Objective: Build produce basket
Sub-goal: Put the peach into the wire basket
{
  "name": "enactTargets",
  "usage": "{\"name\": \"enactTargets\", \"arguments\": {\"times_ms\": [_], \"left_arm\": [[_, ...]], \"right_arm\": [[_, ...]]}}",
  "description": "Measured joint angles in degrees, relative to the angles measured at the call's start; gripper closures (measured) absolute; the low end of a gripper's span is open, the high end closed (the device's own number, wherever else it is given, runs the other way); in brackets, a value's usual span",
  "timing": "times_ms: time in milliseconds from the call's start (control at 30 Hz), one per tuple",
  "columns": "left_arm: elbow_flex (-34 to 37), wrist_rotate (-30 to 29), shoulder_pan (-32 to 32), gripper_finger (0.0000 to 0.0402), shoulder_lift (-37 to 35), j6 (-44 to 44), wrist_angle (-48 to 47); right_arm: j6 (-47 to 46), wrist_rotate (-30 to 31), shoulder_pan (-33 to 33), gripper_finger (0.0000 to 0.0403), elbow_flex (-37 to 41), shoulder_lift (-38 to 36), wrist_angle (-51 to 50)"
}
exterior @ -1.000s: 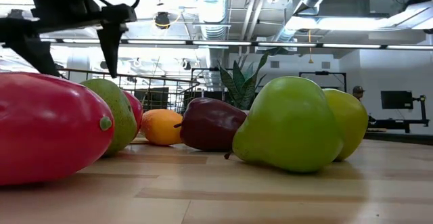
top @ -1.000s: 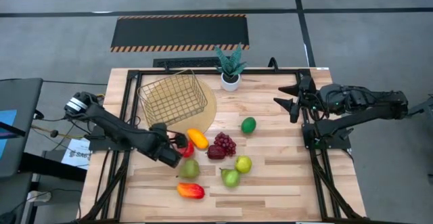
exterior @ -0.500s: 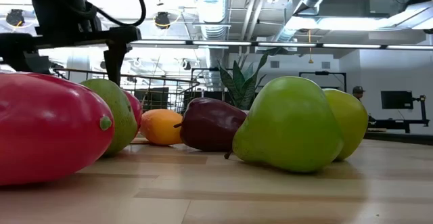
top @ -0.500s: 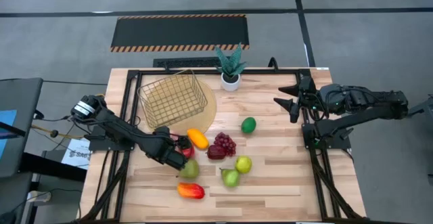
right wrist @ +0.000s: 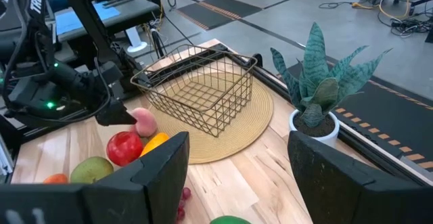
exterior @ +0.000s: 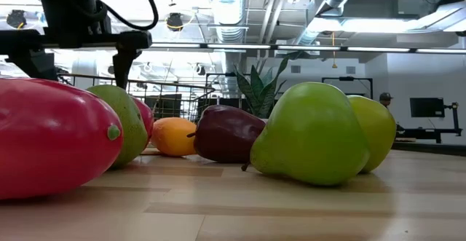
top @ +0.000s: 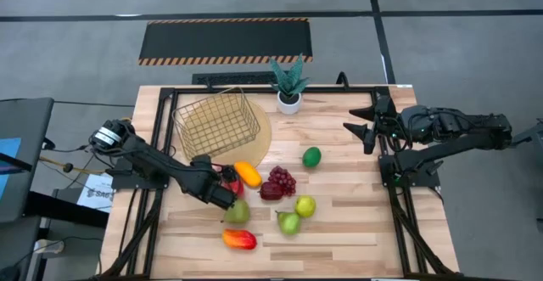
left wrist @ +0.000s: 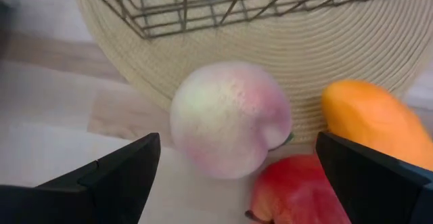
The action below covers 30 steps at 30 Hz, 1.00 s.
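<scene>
The gold wire basket (top: 216, 124) stands on a round woven mat (top: 259, 141) at the far left. Toy fruits lie in front of it: a pink peach (left wrist: 230, 119), a red apple (left wrist: 301, 190), an orange mango (top: 247, 173), grapes (top: 282, 179), a lime (top: 312, 156), pears and a red-orange mango (top: 239, 239). My left gripper (top: 224, 188) is open and low over the table, with its fingers either side of the peach (right wrist: 144, 122) and apart from it. My right gripper (top: 361, 121) is open and empty, raised at the far right.
A spiky green plant in a white pot (top: 289, 86) stands at the far edge, right of the basket. A dark red apple (top: 271, 191), a green apple (top: 305, 205) and two green pears (top: 289, 222) crowd the table's middle. Bare wood shows at the near right.
My left gripper has gone a little toward the table's right edge, closer to the peach and red apple, and has come down somewhat. Its fingers stay open. The fruits have not moved.
</scene>
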State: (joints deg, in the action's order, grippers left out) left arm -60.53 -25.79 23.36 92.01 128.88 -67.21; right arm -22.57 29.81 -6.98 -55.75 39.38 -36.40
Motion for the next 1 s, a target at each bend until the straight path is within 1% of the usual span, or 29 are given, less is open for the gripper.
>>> {"name": "enactTargets", "arguments": {"times_ms": [67, 233, 333, 400, 567, 1000], "left_arm": [[0.0, -1.3, -0.4, 0.002, 0.0, 0.0, -0.1], [0.0, -1.6, -0.7, 0.002, 0.6, 0.0, 1.4], [0.0, 0.4, -0.7, 0.002, 1.7, 0.7, 2.1], [0.0, 0.9, -0.7, 0.002, 3.4, 0.7, 4.4], [0.0, 1.2, -1.3, 0.002, 6.2, 0.7, 4.7], [0.0, 0.4, -2.8, 0.002, 6.4, 0.1, 3.7]], "right_arm": [[0.0, 0.0, 0.0, 0.0129, 0.0, 0.0, 0.0], [-1.4, 0.0, 0.0, 0.0129, 0.0, 0.0, 0.0], [-1.4, 0.0, 0.0, 0.0129, 0.0, 0.0, 0.0], [-1.4, 0.0, 0.0, 0.0129, 0.0, 0.0, 0.0], [-1.4, 0.0, 0.0, 0.0129, 0.0, 0.0, 0.0], [-1.4, 0.0, 0.0, 0.0129, 0.0, 0.0, 0.0]]}}
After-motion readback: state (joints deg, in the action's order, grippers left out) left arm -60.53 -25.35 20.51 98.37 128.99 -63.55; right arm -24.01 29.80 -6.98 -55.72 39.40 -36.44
